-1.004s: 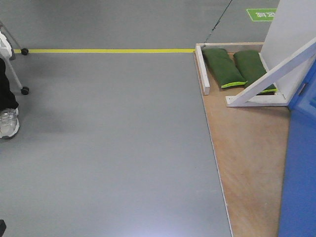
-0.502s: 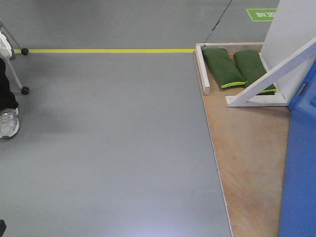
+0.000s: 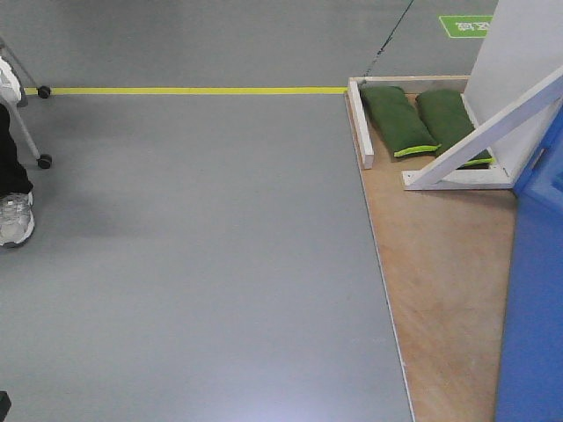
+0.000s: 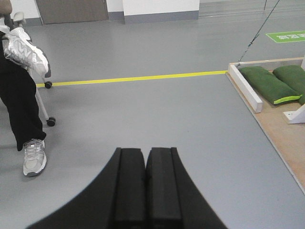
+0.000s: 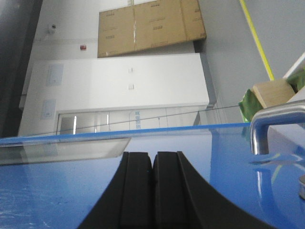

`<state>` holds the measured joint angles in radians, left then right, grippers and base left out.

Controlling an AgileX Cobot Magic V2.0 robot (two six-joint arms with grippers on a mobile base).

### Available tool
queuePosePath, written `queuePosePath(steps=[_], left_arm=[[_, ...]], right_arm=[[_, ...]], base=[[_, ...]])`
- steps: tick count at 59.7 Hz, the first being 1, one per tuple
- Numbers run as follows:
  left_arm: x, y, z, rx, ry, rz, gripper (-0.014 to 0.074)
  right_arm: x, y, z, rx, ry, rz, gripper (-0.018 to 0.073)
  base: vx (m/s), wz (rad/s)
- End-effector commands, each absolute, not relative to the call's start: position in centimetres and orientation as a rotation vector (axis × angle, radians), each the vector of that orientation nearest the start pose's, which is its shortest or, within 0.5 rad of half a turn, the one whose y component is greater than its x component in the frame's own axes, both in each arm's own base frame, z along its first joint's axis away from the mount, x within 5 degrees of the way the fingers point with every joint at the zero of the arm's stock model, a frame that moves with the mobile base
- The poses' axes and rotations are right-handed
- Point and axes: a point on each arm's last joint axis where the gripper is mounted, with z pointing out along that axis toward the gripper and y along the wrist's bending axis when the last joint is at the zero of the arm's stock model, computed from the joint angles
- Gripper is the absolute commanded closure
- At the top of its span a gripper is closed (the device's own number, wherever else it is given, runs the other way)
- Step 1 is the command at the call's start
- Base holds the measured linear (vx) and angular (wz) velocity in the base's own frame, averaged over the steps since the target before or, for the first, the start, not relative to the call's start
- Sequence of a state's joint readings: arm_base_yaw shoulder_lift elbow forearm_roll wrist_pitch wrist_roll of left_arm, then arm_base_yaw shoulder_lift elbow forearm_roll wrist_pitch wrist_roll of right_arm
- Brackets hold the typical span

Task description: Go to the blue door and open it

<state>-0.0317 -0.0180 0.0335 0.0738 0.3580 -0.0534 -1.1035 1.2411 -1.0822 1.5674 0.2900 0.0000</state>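
The blue door (image 3: 534, 299) fills the right edge of the front view, standing on a wooden platform (image 3: 440, 264). In the right wrist view its glossy panel (image 5: 57, 191) spreads across the lower half, with the brushed-metal lever handle (image 5: 276, 119) at the right edge. My right gripper (image 5: 153, 157) is shut with nothing in it, close in front of the panel and left of the handle. My left gripper (image 4: 145, 152) is shut and empty, held over bare grey floor (image 4: 143, 109).
White angled support beams (image 3: 479, 141) and two green sandbags (image 3: 400, 119) sit on the platform's far end. A yellow floor line (image 3: 193, 90) crosses ahead. A seated person's legs and shoe (image 4: 33, 157) and a wheeled chair base (image 4: 47, 119) are at the left.
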Motion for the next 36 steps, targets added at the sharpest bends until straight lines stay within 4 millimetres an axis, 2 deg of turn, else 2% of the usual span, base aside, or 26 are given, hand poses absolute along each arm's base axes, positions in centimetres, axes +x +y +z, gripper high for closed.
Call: queuePosePath(steps=[1,11,26,36], left_arm=[[5.3,0.0,18.9,0.027,1.734,0.005,0.0526],[5.3,0.0,18.9,0.027,1.734,0.005,0.0526],[5.3,0.0,18.9,0.027,1.734,0.005,0.0526],[5.3,0.0,18.9,0.027,1.734,0.005,0.0526]], right_arm=[[15.6,-22.7,42.0,1.468,0.688,0.691,0.0564],[16.2,-21.9,42.0,1.438,0.772,0.775,0.0564],[17.1,-19.5,42.2,1.339,0.980,0.973,0.0564],[17.4,-18.3,42.9,1.285,1.044,1.015,0.0564]], base=[[0.00,0.00],[0.00,0.00],[0.00,0.00],[0.00,0.00]])
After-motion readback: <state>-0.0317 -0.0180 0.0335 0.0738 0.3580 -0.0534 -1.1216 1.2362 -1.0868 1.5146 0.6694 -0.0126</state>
